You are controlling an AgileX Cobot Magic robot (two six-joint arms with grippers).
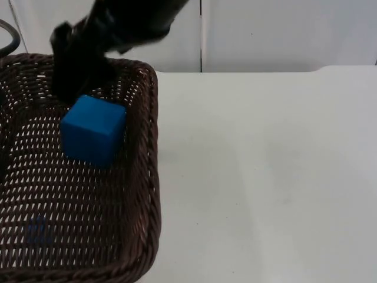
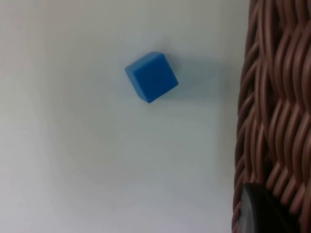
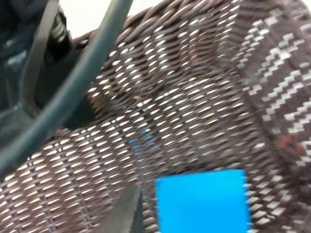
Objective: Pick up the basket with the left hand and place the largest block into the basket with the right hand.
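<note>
Top view: dark brown wicker basket [image 1: 141,177] at picture left, lifted close to the camera above the white desk [image 1: 265,177]. Large blue block [image 1: 94,130] sits inside the basket's space, near the far right wall, one corner turned toward the camera. Right arm reaches in from above over the basket's far rim; right gripper [image 1: 79,88] just behind and above the block, touching or nearly touching its top edge. Jaws are hidden by the arm's dark bulk, so cannot tell whether they pinch the block or stand spread. Right wrist view: block [image 3: 201,201] directly ahead over the basket weave [image 3: 194,111], a black fingertip beside its edge; faint blue patch seen through the weave farther on. Left wrist view: basket wall [image 2: 277,107] fills one side, with the left gripper's black fingertip [image 2: 262,211] against the wicker; the jaws look clamped on the rim, though the far finger is out of sight. Same view, a small blue cube [image 2: 151,77] lies on the desk below, apart from the basket, turned at an angle to the wall. Grey partition [image 1: 265,35] behind the desk.
</note>
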